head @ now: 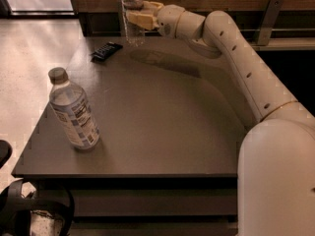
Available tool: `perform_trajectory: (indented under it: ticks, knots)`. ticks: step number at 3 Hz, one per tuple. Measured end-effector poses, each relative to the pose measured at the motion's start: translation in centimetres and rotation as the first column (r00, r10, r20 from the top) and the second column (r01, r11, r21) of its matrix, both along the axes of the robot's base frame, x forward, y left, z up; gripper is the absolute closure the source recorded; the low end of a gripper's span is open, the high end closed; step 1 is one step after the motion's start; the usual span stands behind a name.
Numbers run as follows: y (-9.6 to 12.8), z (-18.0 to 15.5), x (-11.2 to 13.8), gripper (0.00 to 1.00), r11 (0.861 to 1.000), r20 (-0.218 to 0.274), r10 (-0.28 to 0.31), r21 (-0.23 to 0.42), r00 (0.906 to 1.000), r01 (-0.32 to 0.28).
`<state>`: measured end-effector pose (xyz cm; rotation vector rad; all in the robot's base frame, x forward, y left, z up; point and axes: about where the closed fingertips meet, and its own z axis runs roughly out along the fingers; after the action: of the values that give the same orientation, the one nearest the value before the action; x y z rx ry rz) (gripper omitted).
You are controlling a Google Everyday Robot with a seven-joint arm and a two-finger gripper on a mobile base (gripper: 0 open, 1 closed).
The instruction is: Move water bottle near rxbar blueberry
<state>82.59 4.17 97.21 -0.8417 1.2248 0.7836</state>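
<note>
My gripper [139,14] is at the far back of the table, shut on the slim clear ribbed water bottle [132,27]. The bottle stands upright in the fingers; its base is at or just above the table's back edge and its cap is cut off by the top of the view. The rxbar blueberry [107,50], a small flat dark wrapper, lies on the table a little to the left of and in front of the bottle.
A wider smooth bottle [73,109] with a grey cap and white-blue label stands near the table's [162,122] front left corner. My arm [231,48] stretches over the table's right side. A wooden wall and a rail run behind the table.
</note>
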Motion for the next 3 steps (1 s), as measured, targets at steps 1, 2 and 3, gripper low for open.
perform_trajectory:
  ticks: [1,2,3]
  knots:
    - [1.0,-2.1,0.5,1.00,0.999,0.041,0.012,-0.050,0.9991,-0.010]
    - [1.6,-3.3,0.8,1.00,0.998,0.057,0.013,-0.064,0.9983,-0.010]
    - [2.6,-4.7,0.6,1.00,0.997,0.061,0.019,-0.072,0.9980,-0.015]
